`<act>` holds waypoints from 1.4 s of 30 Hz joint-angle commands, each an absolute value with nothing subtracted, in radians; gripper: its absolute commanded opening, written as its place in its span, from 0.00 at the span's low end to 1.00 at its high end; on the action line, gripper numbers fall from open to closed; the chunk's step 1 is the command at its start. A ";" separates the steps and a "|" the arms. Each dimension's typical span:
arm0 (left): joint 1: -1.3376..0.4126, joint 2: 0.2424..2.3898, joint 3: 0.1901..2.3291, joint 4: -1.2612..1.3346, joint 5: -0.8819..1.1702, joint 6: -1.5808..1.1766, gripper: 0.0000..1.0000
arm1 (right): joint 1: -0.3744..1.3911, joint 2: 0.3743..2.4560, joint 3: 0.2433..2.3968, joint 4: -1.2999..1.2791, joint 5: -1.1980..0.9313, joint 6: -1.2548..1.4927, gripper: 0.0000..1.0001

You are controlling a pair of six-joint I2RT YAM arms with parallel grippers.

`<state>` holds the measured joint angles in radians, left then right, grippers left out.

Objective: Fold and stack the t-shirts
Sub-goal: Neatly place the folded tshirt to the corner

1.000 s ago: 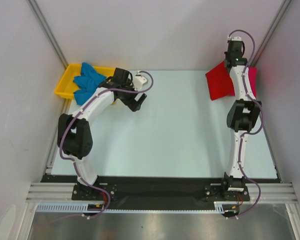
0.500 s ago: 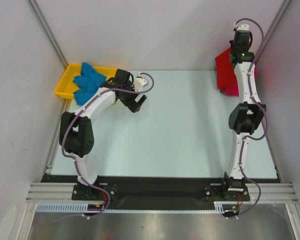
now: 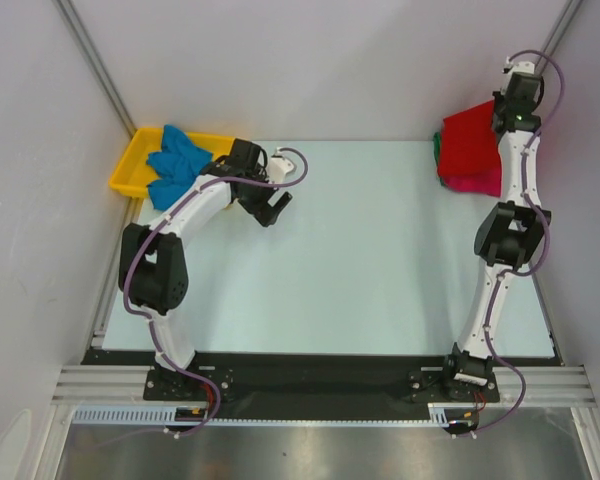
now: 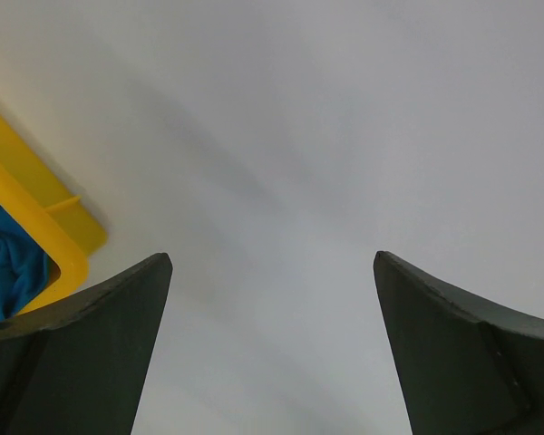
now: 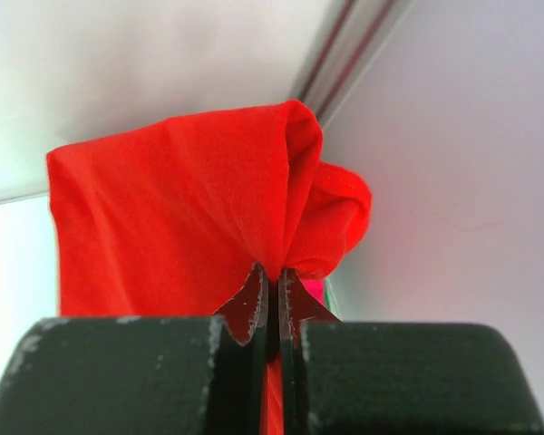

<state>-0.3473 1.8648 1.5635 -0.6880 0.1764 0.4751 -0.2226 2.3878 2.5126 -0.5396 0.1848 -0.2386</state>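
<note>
My right gripper is shut on the bright red t-shirt and holds it up at the far right corner; the cloth hangs bunched from the jaws in the right wrist view. Under it lies a magenta-pink shirt, with a green edge at its left. A sliver of pink also shows beside the jaws in the right wrist view. The blue t-shirt lies crumpled in the yellow tray at the far left. My left gripper is open and empty, right of the tray.
White walls with metal corner posts enclose the pale table. The yellow tray's corner and blue cloth show at the left of the left wrist view. The black strip runs along the near edge.
My right gripper has carried the red shirt to the right and farther back, over the pink and green shirts. The left arm has barely moved.
</note>
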 commanded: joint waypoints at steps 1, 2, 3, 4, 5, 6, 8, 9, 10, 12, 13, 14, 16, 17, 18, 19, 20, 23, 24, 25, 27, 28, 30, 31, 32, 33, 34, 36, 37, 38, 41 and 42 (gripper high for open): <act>-0.344 1.864 1.597 -0.732 0.140 0.499 1.00 | -0.253 2.428 2.519 -0.425 0.103 -0.248 0.00; -0.344 1.865 1.598 -0.738 0.132 0.499 1.00 | -0.262 2.453 2.514 -0.407 0.092 -0.256 0.00; -0.344 1.865 1.601 -0.744 0.127 0.500 1.00 | -0.265 2.465 2.511 -0.397 0.081 -0.262 0.00; -0.344 1.867 1.606 -0.753 0.115 0.505 1.00 | -0.270 2.477 2.513 -0.388 0.081 -0.262 0.00; -0.344 1.868 1.609 -0.758 0.109 0.505 1.00 | -0.278 2.502 2.508 -0.384 0.080 -0.262 0.00; -0.344 1.871 1.612 -0.770 0.103 0.509 1.00 | -0.279 2.513 2.505 -0.374 0.080 -0.267 0.00; -0.344 1.878 1.617 -0.779 0.091 0.511 1.00 | -0.285 2.536 2.505 -0.345 0.083 -0.270 0.00; -0.344 1.882 1.618 -0.784 0.086 0.514 1.00 | -0.293 2.552 2.505 -0.333 0.084 -0.267 0.00; -0.344 1.887 1.624 -0.793 0.083 0.515 1.00 | -0.296 2.560 2.502 -0.307 0.084 -0.268 0.00; -0.344 1.897 1.634 -0.807 0.081 0.515 1.00 | -0.298 2.575 2.499 -0.263 0.104 -0.281 0.00; -0.344 1.902 1.637 -0.811 0.081 0.515 1.00 | -0.298 2.579 2.494 -0.247 0.116 -0.285 0.00; -0.344 1.905 1.640 -0.813 0.078 0.514 1.00 | -0.298 2.583 2.491 -0.232 0.142 -0.288 0.00; -0.342 1.910 1.641 -0.816 0.074 0.518 1.00 | -0.301 2.588 2.477 -0.189 0.178 -0.301 0.17; -0.344 1.910 1.641 -0.816 0.071 0.518 1.00 | -0.302 2.586 2.473 -0.181 0.207 -0.304 0.32; -0.344 1.910 1.640 -0.818 0.071 0.518 1.00 | -0.304 2.588 2.471 -0.176 0.225 -0.305 0.48; -0.344 1.910 1.638 -0.816 0.071 0.522 1.00 | -0.307 2.582 2.464 -0.166 0.247 -0.311 0.73; -0.344 1.908 1.635 -0.816 0.074 0.520 1.00 | -0.308 2.580 2.462 -0.164 0.283 -0.313 0.84; -0.344 1.905 1.629 -0.819 0.081 0.520 1.00 | -0.308 2.545 2.470 -0.193 0.324 -0.299 1.00; -0.344 1.904 1.625 -0.818 0.084 0.519 1.00 | -0.307 2.533 2.470 -0.208 0.324 -0.292 1.00; -0.344 1.904 1.623 -0.816 0.087 0.518 1.00 | -0.304 2.517 2.467 -0.241 0.327 -0.282 1.00; -0.344 1.891 1.618 -0.819 0.089 0.518 1.00 | -0.284 2.459 2.435 -0.299 0.345 -0.267 1.00; -0.344 1.885 1.615 -0.816 0.090 0.517 1.00 | -0.273 2.433 2.416 -0.320 0.363 -0.264 1.00; -0.344 1.867 1.605 -0.813 0.091 0.522 1.00 | -0.233 2.350 2.332 -0.388 0.385 -0.243 0.97; -0.344 1.859 1.600 -0.811 0.092 0.522 1.00 | -0.216 2.318 2.282 -0.402 0.371 -0.236 0.92; -0.344 1.847 1.594 -0.808 0.091 0.523 1.00 | -0.175 2.243 2.226 -0.402 0.335 -0.233 0.90; -0.344 1.839 1.582 -0.798 0.092 0.523 1.00 | -0.152 2.209 2.088 -0.388 0.334 -0.232 0.88; -0.344 1.832 1.574 -0.796 0.098 0.523 1.00 | -0.129 2.176 2.016 -0.324 0.342 -0.235 0.87; -0.344 1.819 1.559 -0.790 0.110 0.520 1.00 | -0.054 2.099 1.811 -0.197 0.337 -0.265 0.87; -0.344 1.816 1.552 -0.788 0.115 0.520 1.00 | -0.023 2.086 1.763 -0.151 0.344 -0.338 0.87; -0.344 1.809 1.549 -0.788 0.129 0.522 1.00 | -0.003 2.088 1.723 -0.112 0.395 -0.377 0.87; -0.341 1.807 1.542 -0.795 0.152 0.528 1.00 | 0.066 2.196 1.807 -0.135 0.518 -0.448 0.85; -0.336 1.809 1.545 -0.799 0.158 0.528 1.00 | 0.069 2.236 1.842 -0.174 0.538 -0.452 0.83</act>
